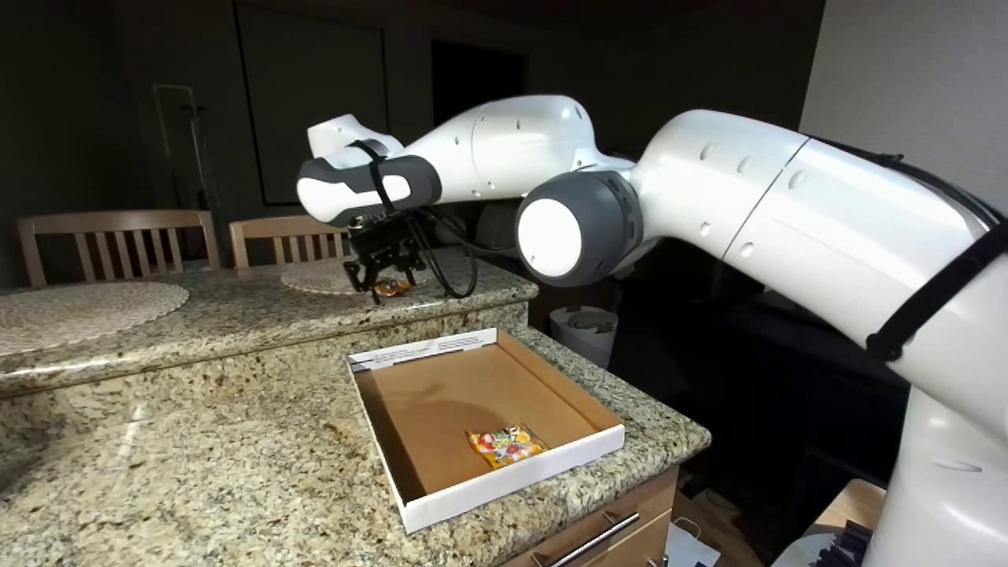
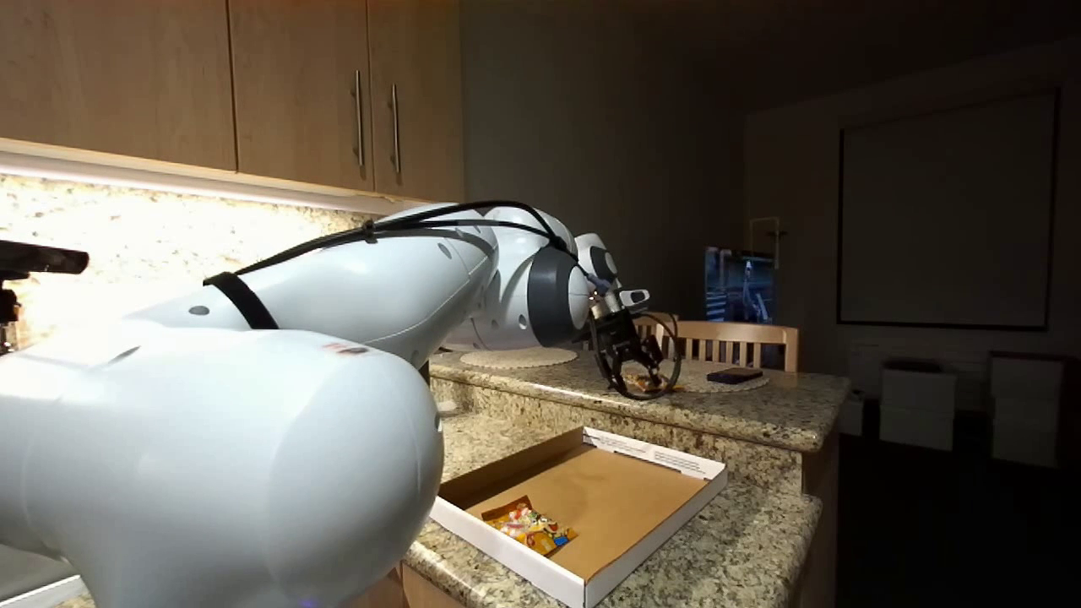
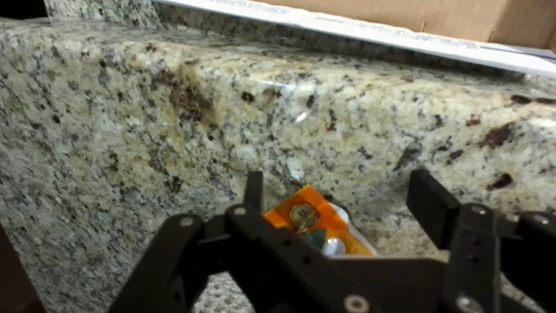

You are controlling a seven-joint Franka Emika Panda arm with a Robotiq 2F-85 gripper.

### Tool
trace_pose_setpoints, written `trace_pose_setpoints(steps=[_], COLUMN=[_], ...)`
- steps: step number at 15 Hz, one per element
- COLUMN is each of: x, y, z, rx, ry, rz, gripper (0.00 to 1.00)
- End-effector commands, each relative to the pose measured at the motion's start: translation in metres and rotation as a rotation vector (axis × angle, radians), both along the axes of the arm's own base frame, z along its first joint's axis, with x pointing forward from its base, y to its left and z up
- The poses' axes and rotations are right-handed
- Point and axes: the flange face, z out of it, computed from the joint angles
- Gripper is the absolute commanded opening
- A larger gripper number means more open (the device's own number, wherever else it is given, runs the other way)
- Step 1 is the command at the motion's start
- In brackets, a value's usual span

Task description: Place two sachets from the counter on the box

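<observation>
Gripper (image 3: 336, 191) spread, unloaded, near loose sachet (image 3: 313, 209), presumably for pickup; we judge other sachet (image 1: 506, 446), inside box (image 1: 516, 478), already delivered.

Black tool (image 3: 341, 200) hanging with fingers spread over a speckled granite counter (image 3: 208, 143), orange sachet (image 3: 321, 217) lying near the counter's rounded edge, partly hiding behind one finger, white-walled box (image 3: 369, 32) with brown interior sitting beyond that same edge

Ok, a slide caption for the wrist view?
Open fingers by a partly hidden orange sachet; beyond it, the rounded edge of the speckled counter, then the box.
</observation>
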Motion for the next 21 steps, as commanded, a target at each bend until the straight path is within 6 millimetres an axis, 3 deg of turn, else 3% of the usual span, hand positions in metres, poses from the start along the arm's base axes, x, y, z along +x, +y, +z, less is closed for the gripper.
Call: trace_pose_setpoints(steps=[1,5,9,12,15,21], x=[0.007,0.005,0.003,-0.002,-0.008,-0.024], y=[-0.02,-0.055,-0.115,-0.147,-0.152,-0.124], z=[0.035,0.077,0.09,0.084,0.067,0.021], rx=[0.128,0.323,0.491,0.608,0.72,0.897], ry=[-0.062,-0.017,0.057,0.137,0.227,0.459], rz=[-0.058,-0.058,-0.042,-0.051,-0.047,-0.072], gripper=[1.0,1.0,1.0,1.0,1.0,1.0])
